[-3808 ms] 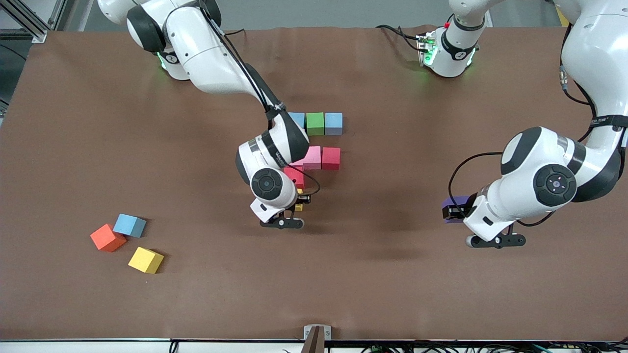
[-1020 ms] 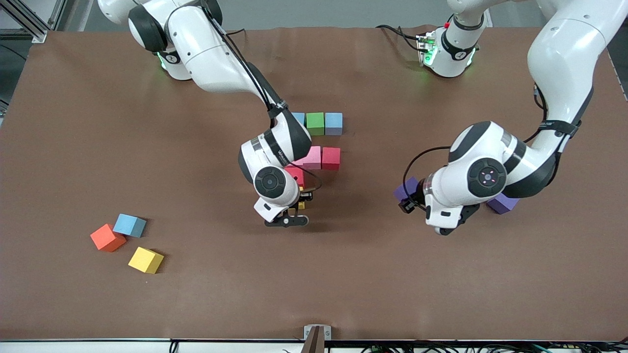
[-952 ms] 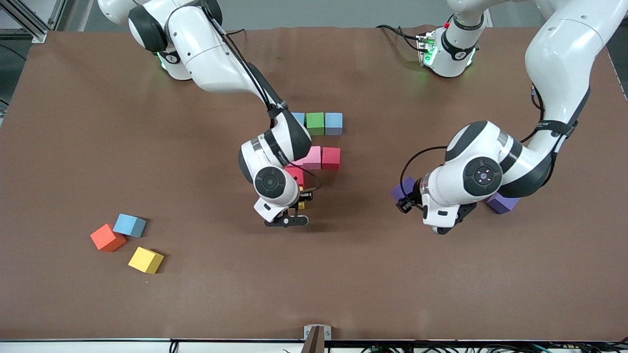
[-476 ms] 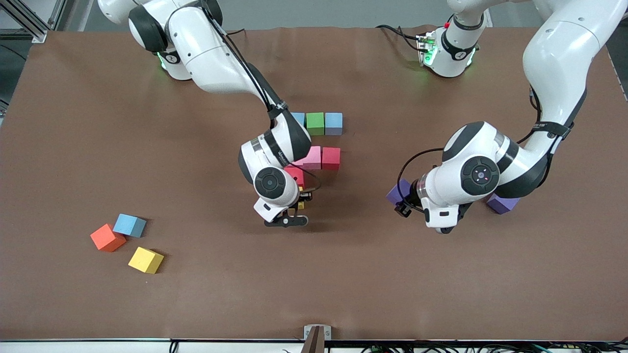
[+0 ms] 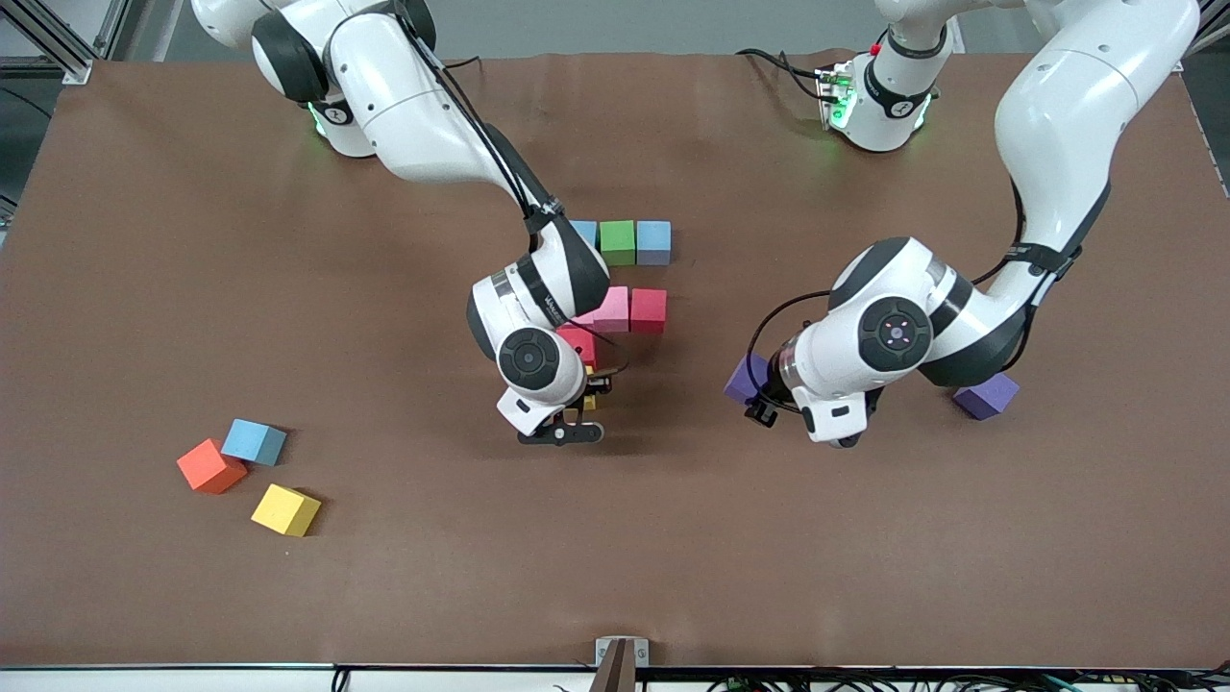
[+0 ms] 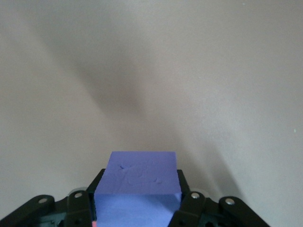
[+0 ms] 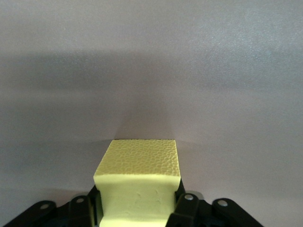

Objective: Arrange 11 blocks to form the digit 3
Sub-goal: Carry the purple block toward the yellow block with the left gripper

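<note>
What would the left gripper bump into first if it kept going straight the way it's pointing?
Only the brown table, it seems. The left gripper, shut on a purple matte cube, points down at bare tabletop; its wrist view shows nothing else ahead.

brown table mat (image 5: 192, 240), metal frame (image 5: 58, 38)

Two short rows of blocks (image 5: 620, 241) sit mid-table (image 5: 192, 240); three loose cubes (image 5: 252, 471) cluster toward the right arm's end, nearer the front edge
</note>
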